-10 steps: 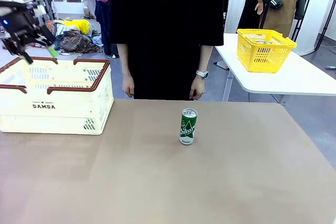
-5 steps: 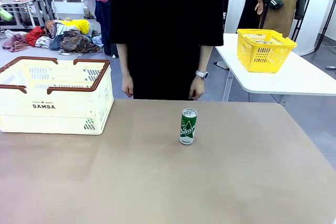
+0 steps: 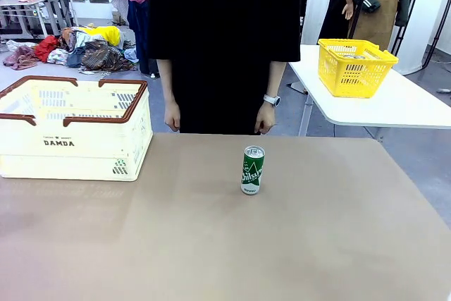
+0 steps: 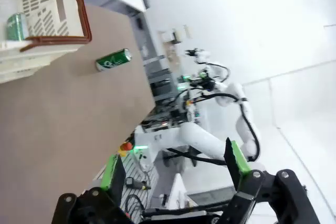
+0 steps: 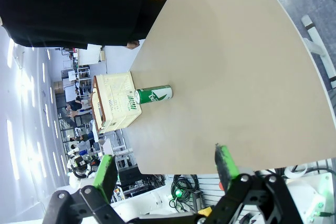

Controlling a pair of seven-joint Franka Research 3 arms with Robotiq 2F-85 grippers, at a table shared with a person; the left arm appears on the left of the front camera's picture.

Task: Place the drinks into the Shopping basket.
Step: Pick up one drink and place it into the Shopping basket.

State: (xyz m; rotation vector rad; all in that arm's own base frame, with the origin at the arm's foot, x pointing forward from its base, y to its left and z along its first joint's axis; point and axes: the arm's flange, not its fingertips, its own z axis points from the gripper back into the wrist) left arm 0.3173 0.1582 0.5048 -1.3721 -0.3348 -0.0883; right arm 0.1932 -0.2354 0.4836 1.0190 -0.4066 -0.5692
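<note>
A green drink can (image 3: 252, 170) with white lettering stands upright near the middle of the brown table; it also appears as a green can (image 4: 113, 60) in the left wrist view and as a green can (image 5: 153, 95) in the right wrist view. The cream Shopping basket (image 3: 74, 132) with a brown rim sits at the table's left. One green can (image 4: 16, 26) lies inside the basket (image 4: 47, 9). My left gripper (image 4: 173, 163) is open, held high off the table with nothing between its fingers. My right gripper (image 5: 165, 169) is open too, well back from the can and empty.
A person in black stands at the far edge, both hands (image 3: 266, 118) hanging just behind the table. A yellow mesh basket (image 3: 354, 66) sits on a separate white table at the right. Bare tabletop (image 3: 211, 244) spreads in front of and around the can.
My left arm, which hung above the basket's far left corner a second ago, has lifted up and left out of the front view. The can and basket have not moved.
</note>
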